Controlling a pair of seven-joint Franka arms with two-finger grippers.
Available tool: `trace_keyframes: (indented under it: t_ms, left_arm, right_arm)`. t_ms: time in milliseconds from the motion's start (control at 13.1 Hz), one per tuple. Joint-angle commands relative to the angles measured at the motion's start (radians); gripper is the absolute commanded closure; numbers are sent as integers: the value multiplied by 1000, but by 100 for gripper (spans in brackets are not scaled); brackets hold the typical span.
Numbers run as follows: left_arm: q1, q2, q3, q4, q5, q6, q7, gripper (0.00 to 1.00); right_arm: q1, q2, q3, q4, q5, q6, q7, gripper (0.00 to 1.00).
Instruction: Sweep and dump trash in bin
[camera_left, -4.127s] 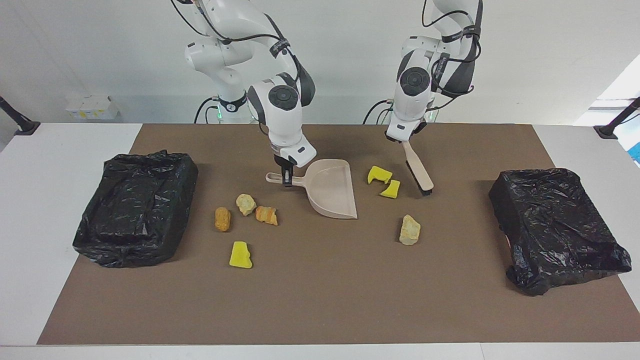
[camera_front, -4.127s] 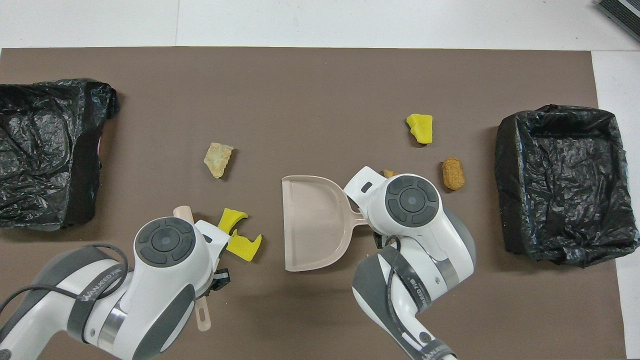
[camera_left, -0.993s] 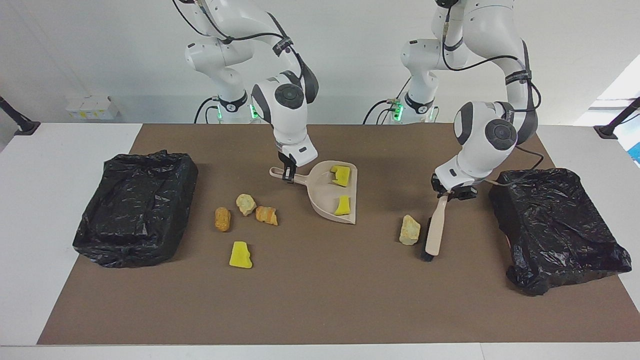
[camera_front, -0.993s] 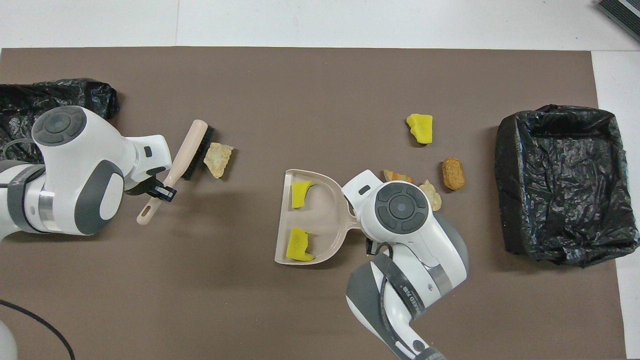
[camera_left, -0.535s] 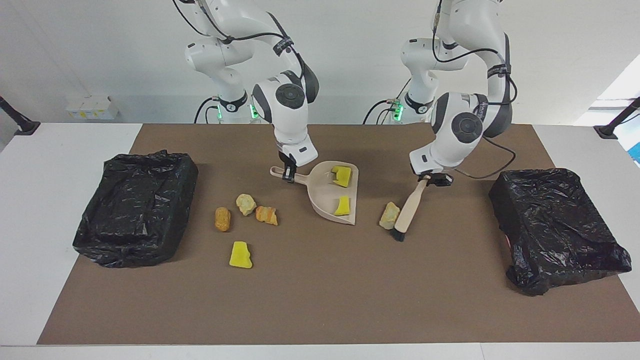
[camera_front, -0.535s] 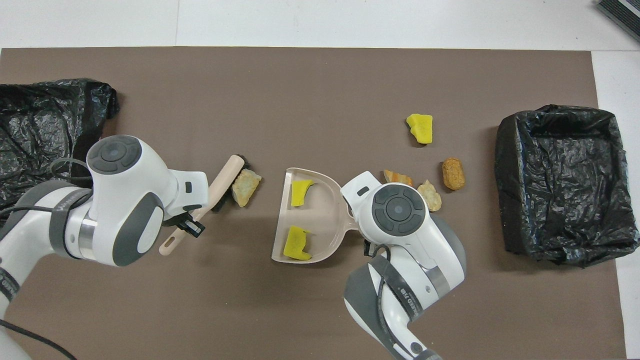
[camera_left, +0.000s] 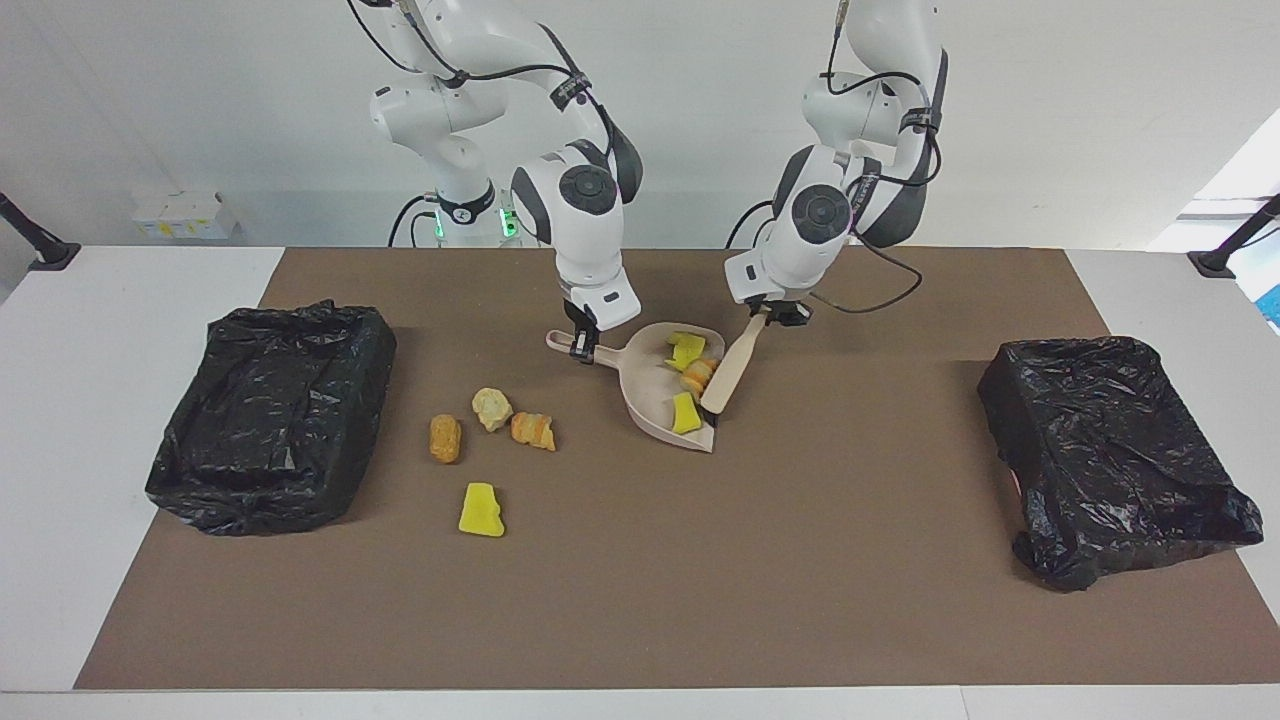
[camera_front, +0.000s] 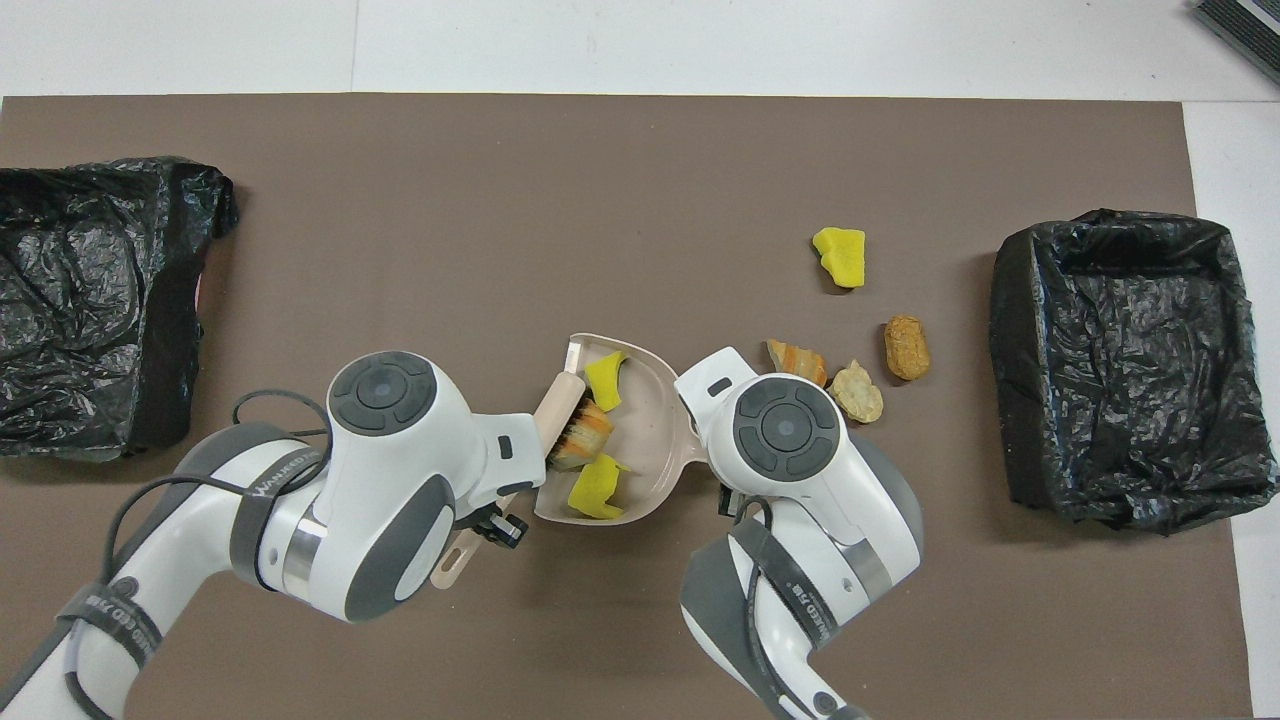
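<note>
- The left hand (camera_left: 771, 316), clenched on the brush (camera_left: 727, 378), has just swept a third lump (camera_left: 697, 374) into the dustpan (camera_left: 645, 392) at frame centre.
- The right hand (camera_left: 581, 346) stays clamped on the dustpan handle; four lumps remain at lower left.

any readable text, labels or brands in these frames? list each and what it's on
"WANUEED": grey band on the left arm; the last letters are unclear.
Grey band on the right arm: lettering too blurred to read.
White boxes by the wall: yellow marks, unreadable.
Nothing on the dustpan, brush or bins.
</note>
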Motion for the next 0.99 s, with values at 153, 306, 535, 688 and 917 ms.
trace_keyframes:
  t_ms: [153, 306, 535, 688, 917]
  left_arm:
    - [-100, -19, 14, 16, -34, 14, -121, 100]
    - [-112, -17, 14, 39, -34, -1, -136, 100]
    - [-105, -37, 19, 87, -34, -69, -149, 100]
    - [-94, -69, 26, 102, -33, -107, -150, 100]
    - [-59, -135, 27, 101, -33, -188, -147, 100]
  right_arm:
    - [13, 30, 5, -15, 8, 45, 30, 100]
    - [11, 28, 5, -10, 10, 34, 24, 100]
    - [4, 22, 5, -10, 10, 30, 23, 100]
    - [4, 22, 5, -9, 10, 30, 23, 100]
    - [2, 22, 5, -4, 10, 30, 21, 100]
